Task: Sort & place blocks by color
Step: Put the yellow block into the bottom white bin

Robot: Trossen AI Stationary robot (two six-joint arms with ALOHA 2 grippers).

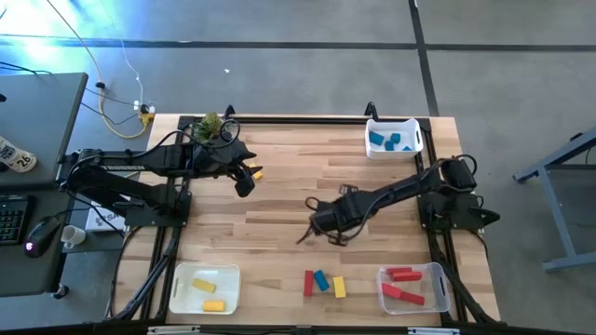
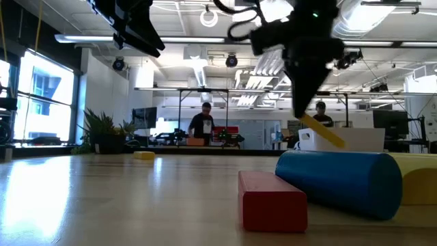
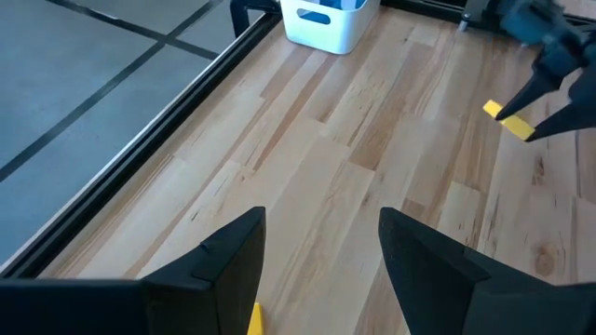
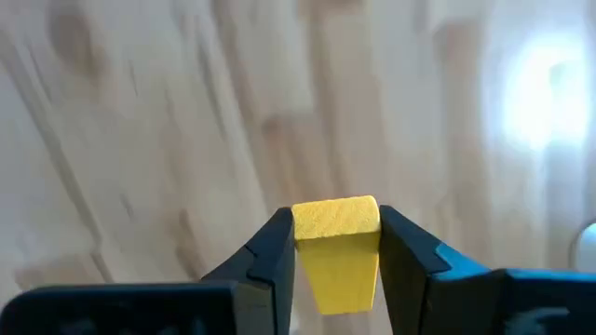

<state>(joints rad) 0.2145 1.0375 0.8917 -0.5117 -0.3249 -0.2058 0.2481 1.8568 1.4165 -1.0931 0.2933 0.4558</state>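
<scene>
Grip: right gripper (image 4: 335, 244) is clamped on a yellow block (image 4: 335, 247), one finger on each side face; block is clear of the table (image 1: 279, 214), carried over its middle.
Step in hand: transfer of this yellow block, as I judge it; pick is done, placing is not.
Loose row: red block (image 1: 308, 283), blue block (image 1: 321, 280) and another yellow one (image 1: 339, 287) lie close together at the near edge, between the two near bins, unsorted.
Yellow bin: white bin (image 1: 204, 288) at the near left corner, two yellow blocks inside. My judged target.
Red bin: clear bin (image 1: 413, 288) at the near right, red blocks inside.
Next move: swing toward the left gripper, bring the block between its open fingers for a handover, then part the fingers. Path should stay clear of the loose row.
Left gripper: left gripper (image 3: 321, 265) waits over the far left of the table, fingers apart, nothing between them; a stray yellow block (image 1: 256, 173) lies just beside it.
Blue bin: white bin (image 1: 393, 140) at the far right, blue blocks inside.
</scene>
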